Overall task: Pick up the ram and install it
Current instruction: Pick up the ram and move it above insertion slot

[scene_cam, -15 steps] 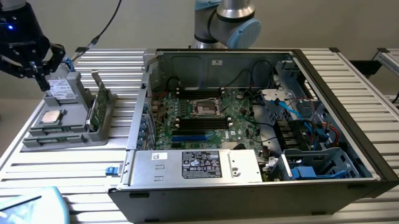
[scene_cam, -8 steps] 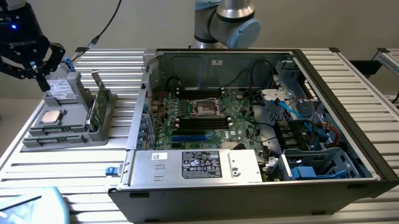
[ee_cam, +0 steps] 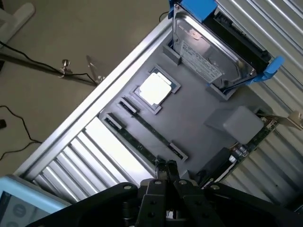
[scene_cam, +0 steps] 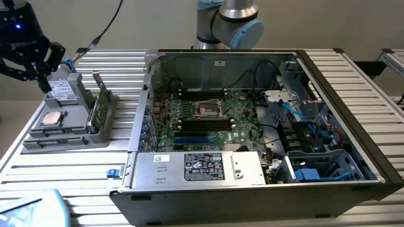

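Grey tray holding ram, drive and processor chip, gripper above it (jaws pinched together, empty)

I see my gripper at ten o'clock in the exterior view, under a black wrist with a blue light lit, fingertips pointing down. In the wrist view its two fingers are pressed flat together, tip against tip. A grey and pale-blue joint of the arm sits at twelve o'clock, well apart from the gripper.

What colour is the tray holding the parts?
Grey; the tray shows best in the wrist view.
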{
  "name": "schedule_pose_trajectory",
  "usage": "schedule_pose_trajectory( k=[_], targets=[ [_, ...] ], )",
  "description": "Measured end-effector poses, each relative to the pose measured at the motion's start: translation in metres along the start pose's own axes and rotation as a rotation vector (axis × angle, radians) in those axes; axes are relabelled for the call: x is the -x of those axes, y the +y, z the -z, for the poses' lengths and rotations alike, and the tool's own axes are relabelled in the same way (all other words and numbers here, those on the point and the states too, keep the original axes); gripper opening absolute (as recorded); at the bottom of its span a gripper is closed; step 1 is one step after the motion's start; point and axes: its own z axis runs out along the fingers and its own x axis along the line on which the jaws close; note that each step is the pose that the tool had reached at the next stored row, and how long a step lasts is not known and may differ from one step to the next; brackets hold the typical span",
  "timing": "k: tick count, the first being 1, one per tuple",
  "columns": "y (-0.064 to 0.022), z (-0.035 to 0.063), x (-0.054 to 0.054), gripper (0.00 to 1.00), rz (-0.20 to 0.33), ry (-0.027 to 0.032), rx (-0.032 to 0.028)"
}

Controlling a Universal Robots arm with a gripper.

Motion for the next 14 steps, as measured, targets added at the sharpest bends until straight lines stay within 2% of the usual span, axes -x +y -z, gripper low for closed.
schedule_pose_trajectory(
  k=[14],
  targets=[
    [0.0, -0.0001, 0.0, 0.11, 0.256, -0.0064, -0.003]
  ],
)
